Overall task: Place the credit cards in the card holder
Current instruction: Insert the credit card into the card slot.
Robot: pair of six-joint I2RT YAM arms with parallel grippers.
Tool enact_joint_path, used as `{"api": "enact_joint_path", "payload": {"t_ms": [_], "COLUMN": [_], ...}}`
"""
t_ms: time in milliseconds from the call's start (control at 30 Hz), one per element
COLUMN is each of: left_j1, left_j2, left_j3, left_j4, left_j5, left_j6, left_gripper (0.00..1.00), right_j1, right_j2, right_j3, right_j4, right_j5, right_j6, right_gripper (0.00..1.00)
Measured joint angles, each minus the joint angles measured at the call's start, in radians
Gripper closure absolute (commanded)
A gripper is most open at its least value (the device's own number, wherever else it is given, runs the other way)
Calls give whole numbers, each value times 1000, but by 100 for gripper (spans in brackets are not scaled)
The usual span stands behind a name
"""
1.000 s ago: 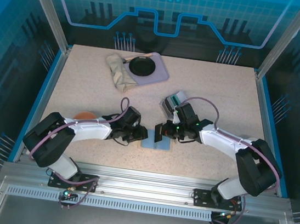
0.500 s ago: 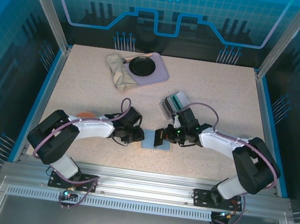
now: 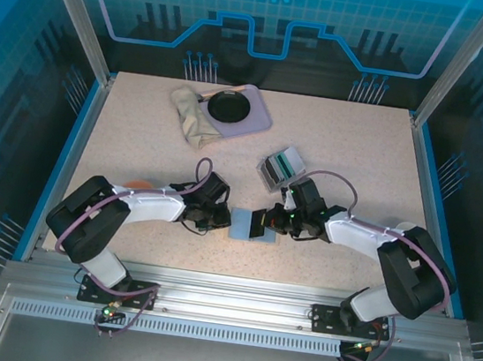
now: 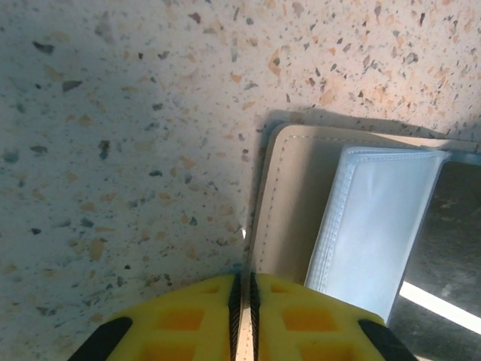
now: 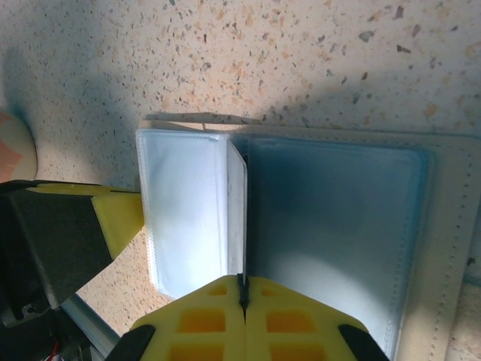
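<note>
left gripper [image 4: 242, 283]: yellow fingers pressed almost together, pinching the tan left edge of the card holder [image 4: 289, 195]; right gripper [image 5: 242, 286]: fingers squeezed together on a dark card [image 3: 258, 226], which the right wrist view shows edge-on as a thin line; the card's far edge meets the open card holder beside its standing clear sleeve [image 5: 188, 214]; the card holder lies open on the table, near its front edge and between the two grippers; the other credit cards [image 3: 283, 161] stand upright in a small grey tray [image 3: 271, 174] just behind the right gripper; the table [image 3: 361, 152] is pale speckled stone with a metal rail along the near edge; at the back left lie a crumpled beige cloth [image 3: 191, 113] and a lilac plate [image 3: 255, 122] holding a black dish [image 3: 229, 106]; blue-lit glass walls close in the sides and back; compared with a second ago, the right gripper and its card have moved nearer the front edge, uncovering more of the grey tray.
</note>
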Motion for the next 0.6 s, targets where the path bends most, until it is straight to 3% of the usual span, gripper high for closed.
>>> {"api": "enact_joint_path", "payload": {"t_ms": [600], "left_j1": [-2], "left_j2": [13], "left_j3": [13], "left_j4": [0], "left_j5": [6], "left_j6": [0], "left_gripper": [90], "right_j1": [0], "right_j2": [27], "right_j3": [0], "right_j4": [47], "right_j5": [-24], "right_j6": [10], "right_gripper": [99]}}
